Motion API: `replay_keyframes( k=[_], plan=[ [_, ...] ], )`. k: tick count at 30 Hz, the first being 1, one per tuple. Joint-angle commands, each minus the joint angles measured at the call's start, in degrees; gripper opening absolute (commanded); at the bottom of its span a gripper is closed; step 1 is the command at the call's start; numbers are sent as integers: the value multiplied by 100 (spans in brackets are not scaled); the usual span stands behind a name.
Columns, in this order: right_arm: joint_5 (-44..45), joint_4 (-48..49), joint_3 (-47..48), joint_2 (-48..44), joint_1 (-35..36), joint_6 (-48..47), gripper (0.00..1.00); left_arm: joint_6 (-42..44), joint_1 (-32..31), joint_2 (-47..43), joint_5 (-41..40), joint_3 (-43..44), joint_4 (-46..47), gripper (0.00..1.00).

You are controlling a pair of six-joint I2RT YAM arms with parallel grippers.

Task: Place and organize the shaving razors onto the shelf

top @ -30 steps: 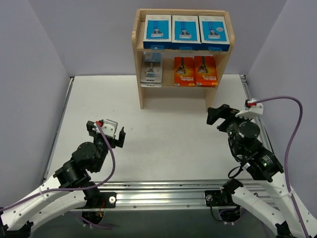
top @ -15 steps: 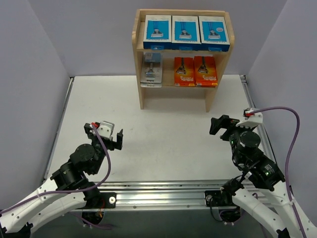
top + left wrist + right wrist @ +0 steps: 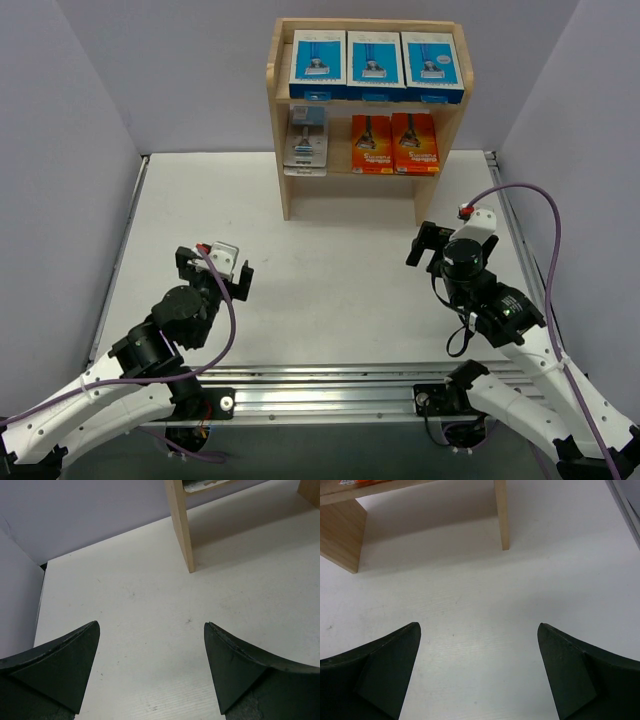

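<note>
The wooden shelf [image 3: 278,90] stands at the back of the table. Three blue-and-white razor boxes [image 3: 374,62] stand in a row on its top tier. Two orange razor boxes [image 3: 394,143] stand on the middle tier at right, and silver blister packs [image 3: 306,143] are stacked at its left. My left gripper [image 3: 228,272] is open and empty over the table at front left; its fingers [image 3: 65,660] frame bare table. My right gripper [image 3: 424,243] is open and empty at front right of the shelf; its fingers [image 3: 575,670] frame bare table below the shelf legs [image 3: 501,515].
White table top [image 3: 330,270] with a metal rail [image 3: 330,382] along the near edge. Grey walls close in left, right and behind. A purple cable [image 3: 540,230] loops above the right arm. The shelf side panel [image 3: 181,525] shows in the left wrist view.
My right arm has lowered and turned its gripper, its cable looping higher. My left gripper dipped back slightly and returned. Both stay open and empty.
</note>
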Motion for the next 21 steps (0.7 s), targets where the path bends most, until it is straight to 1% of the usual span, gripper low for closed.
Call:
replay_keyframes(
  k=[1, 8, 13, 16, 20, 21],
  plan=[
    [304, -86, 280, -70, 40, 102, 97, 19, -17, 29, 5, 337, -143, 94],
    [84, 204, 104, -448, 32, -21, 98, 177, 0, -261, 66, 320, -152, 94],
    [145, 249, 16, -344, 40, 14, 98, 71, 79, -420, 180, 311, -144, 94],
    [312, 117, 139, -150, 32, 40, 98, -157, 281, -280, 426, 425, -135, 94],
    [365, 29, 192, -71, 40, 76, 98, -560, 746, 133, 1093, 679, -47, 94],
    [356, 20, 192, -88, 40, 102, 98, -936, 887, 230, 1356, 793, -99, 94]
  ],
)
